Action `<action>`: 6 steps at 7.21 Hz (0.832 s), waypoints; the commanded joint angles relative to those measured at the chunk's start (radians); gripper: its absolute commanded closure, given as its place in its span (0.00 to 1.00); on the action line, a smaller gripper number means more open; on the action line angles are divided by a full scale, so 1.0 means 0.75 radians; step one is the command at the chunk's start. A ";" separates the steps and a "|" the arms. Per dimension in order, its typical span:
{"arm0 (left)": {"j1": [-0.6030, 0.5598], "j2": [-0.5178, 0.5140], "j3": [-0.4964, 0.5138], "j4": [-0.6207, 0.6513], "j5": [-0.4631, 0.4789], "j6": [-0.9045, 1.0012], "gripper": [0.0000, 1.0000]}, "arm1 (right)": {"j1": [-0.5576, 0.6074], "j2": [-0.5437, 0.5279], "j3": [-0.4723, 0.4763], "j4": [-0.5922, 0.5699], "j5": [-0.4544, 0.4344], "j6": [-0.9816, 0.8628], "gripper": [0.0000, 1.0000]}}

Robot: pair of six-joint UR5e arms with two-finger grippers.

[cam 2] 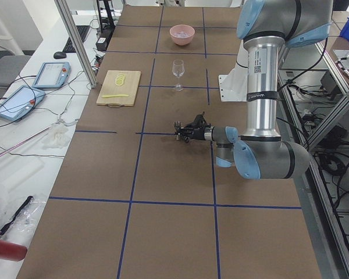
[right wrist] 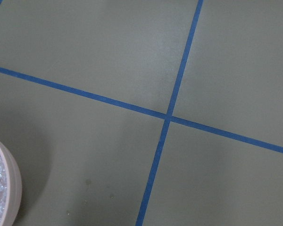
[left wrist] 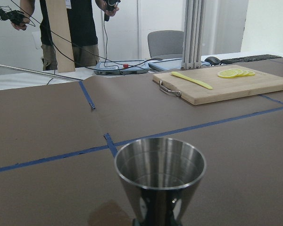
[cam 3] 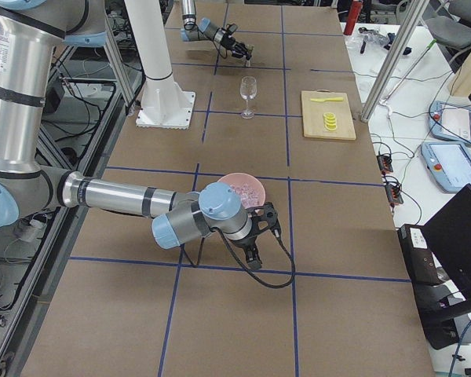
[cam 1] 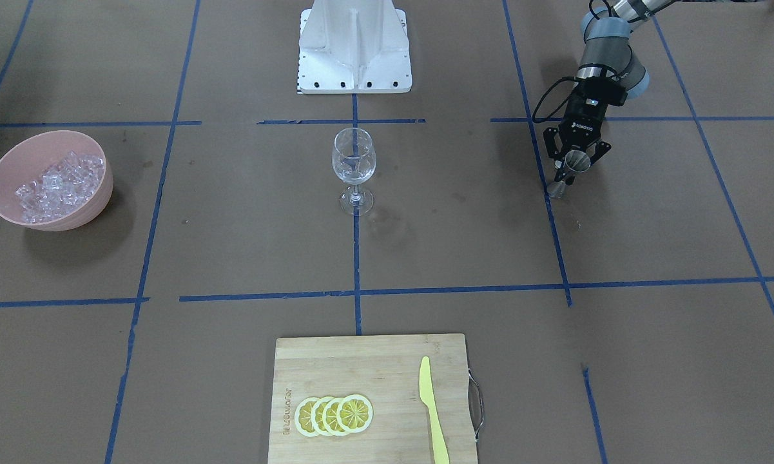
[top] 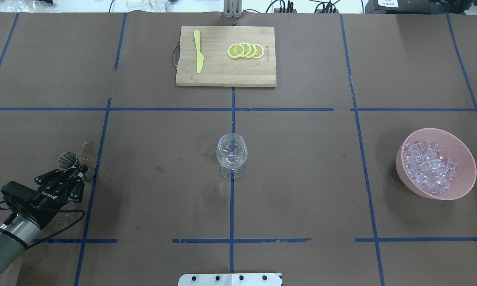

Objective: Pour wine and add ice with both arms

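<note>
A clear wine glass stands upright at the table's middle. The ice is heaped in a pink bowl. My left gripper lies low and level over the table, shut on the waist of an upright steel jigger. My right gripper shows only in the exterior right view, just beside the near side of the bowl. It is open. Its wrist view shows the bowl's rim, some of the ice and the taped table.
A wooden cutting board at the operators' side carries lemon slices and a yellow knife. The white pedestal stands at the robot's side. A person stands beyond the table in the left wrist view.
</note>
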 commanded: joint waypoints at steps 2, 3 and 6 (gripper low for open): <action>0.002 0.000 0.002 0.002 0.000 0.008 0.82 | -0.001 0.000 0.001 0.001 0.000 0.000 0.00; 0.002 0.000 0.004 0.002 0.002 0.010 0.59 | -0.001 0.000 -0.001 0.001 0.000 0.000 0.00; 0.000 0.000 -0.008 -0.003 0.004 0.013 0.00 | -0.001 0.000 -0.001 0.001 0.000 0.000 0.00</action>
